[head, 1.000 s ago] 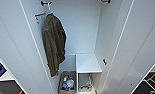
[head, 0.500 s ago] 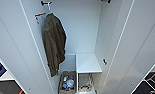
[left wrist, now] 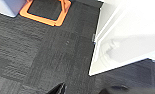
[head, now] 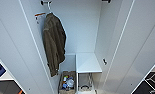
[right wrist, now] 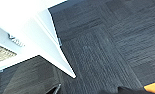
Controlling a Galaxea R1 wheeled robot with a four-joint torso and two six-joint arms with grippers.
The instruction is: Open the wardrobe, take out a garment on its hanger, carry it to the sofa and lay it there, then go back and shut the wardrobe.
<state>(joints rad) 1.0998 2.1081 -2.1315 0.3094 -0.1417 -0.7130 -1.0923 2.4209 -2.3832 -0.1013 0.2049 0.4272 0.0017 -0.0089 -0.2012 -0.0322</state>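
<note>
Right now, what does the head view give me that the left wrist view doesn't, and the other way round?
Head view alone: the olive-brown jacket hanging on the rail, a white shelf and a basket of items low inside. Left wrist view more fully: dark carpet and an orange frame on the floor. Both: the wardrobe with its doors open; the left wrist camera catches a door's bottom edge.

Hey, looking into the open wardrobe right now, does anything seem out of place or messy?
Nothing stands out. An olive-brown jacket hangs straight from the rail in the wardrobe, and a basket of small items sits upright on its floor.
</note>
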